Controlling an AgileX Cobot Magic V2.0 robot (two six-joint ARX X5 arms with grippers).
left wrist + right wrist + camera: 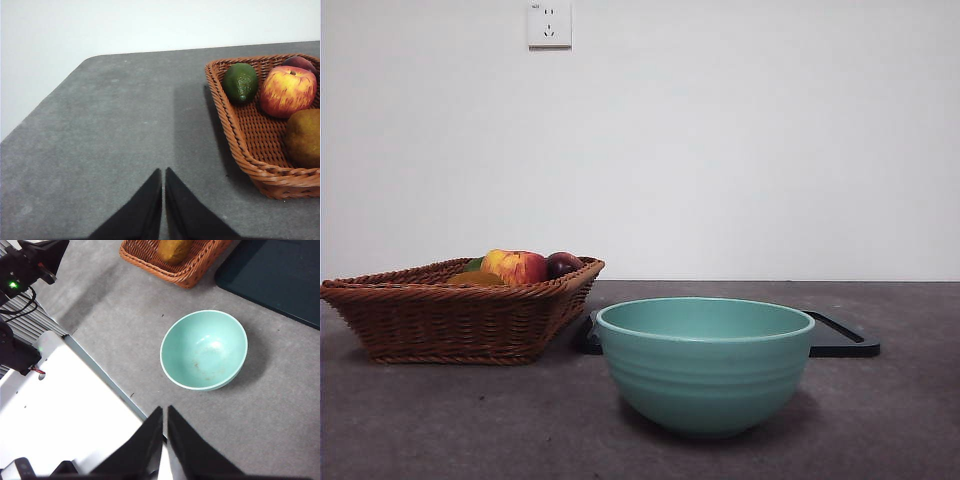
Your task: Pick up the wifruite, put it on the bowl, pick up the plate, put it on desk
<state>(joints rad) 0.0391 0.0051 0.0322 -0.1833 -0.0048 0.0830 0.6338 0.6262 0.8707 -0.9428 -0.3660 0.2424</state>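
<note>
The teal-green bowl (705,365) stands empty near the front of the desk (470,420); the right wrist view shows the bowl (204,350) from above. A brownish fruit, likely the wifruite (305,137), lies in the wicker basket (250,150) and is partly cut off as the wifruite (175,250) in the right wrist view. A flat black plate (840,340) lies behind the bowl, also visible as the plate (280,275). My left gripper (163,172) is shut above bare desk beside the basket. High above the desk's near edge, my right gripper (165,410) is shut and holds nothing.
The basket (450,320) also holds a green avocado (240,82), a red-yellow apple (288,91) and a dark plum (300,62). A white robot base (60,420) borders the desk's near edge. A wall socket (549,24) sits high on the back wall.
</note>
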